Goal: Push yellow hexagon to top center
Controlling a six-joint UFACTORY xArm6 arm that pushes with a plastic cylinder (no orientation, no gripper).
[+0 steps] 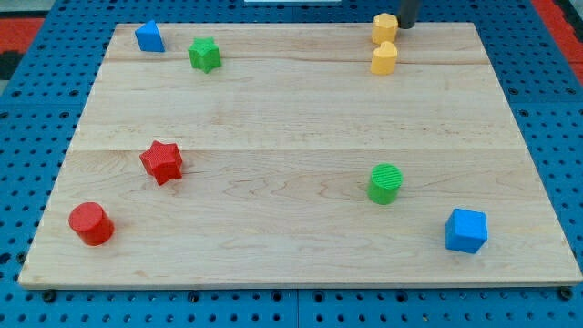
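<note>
Two yellow blocks sit near the view's top, right of centre. The upper one looks like a hexagon and lies at the board's top edge. The lower yellow block is just below it, and it is heart-shaped. My tip comes down from the view's top edge, right beside the upper yellow block on its right side. It is touching the block or nearly so.
A blue block and a green star lie at the top left. A red star and a red cylinder lie at the left. A green cylinder and a blue cube lie at the lower right of the wooden board.
</note>
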